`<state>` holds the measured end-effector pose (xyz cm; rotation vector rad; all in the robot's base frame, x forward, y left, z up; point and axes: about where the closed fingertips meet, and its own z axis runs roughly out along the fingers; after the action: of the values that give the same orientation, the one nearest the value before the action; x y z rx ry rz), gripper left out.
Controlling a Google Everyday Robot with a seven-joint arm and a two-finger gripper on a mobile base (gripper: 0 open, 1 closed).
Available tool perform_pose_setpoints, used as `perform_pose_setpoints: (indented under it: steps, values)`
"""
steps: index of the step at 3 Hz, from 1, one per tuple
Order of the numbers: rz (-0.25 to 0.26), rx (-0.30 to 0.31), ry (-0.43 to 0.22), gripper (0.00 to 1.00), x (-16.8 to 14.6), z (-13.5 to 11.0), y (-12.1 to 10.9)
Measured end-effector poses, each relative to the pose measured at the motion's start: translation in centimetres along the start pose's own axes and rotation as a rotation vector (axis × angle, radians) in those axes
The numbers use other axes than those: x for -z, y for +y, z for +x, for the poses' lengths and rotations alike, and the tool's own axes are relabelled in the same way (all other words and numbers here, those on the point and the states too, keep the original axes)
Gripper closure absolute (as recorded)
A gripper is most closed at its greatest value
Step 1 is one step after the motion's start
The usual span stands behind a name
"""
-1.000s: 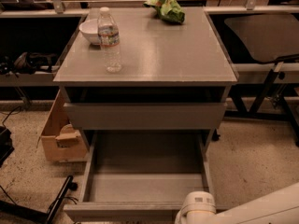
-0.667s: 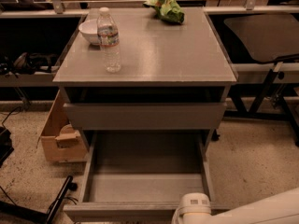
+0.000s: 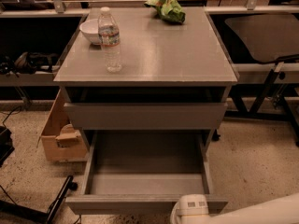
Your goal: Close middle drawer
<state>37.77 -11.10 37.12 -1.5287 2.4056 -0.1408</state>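
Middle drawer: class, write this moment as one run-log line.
middle drawer: pulled out, empty | gripper: out of view past the bottom edge | arm: white end at drawer front | cabinet top: bottle, bowl, green packet

Water bottle [image 3: 111, 41] beside white bowl [image 3: 91, 31] on the desk [image 3: 168, 50] before me, green bag [image 3: 167, 8] at its far edge, cardboard box [image 3: 58, 134] on the floor

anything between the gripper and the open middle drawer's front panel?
Nothing shows. In the camera view the arm's white end sits at the bottom edge, overlapping the middle drawer's front panel right of centre; no object lies between them.
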Motion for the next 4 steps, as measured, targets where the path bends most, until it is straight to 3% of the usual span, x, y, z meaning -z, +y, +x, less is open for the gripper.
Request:
perform_pose_setpoints:
  steps: [1, 3, 4]
  values:
    - [0.064, -0.015, -0.023, 1.0, -0.4, -0.8, -1.7]
    - [0.186, 0.014, -0.089, 1.0, -0.3, -3.4, -6.0]
    - [0.281, 0.05, -0.141, 1.0, 0.2, -6.1, -10.4]
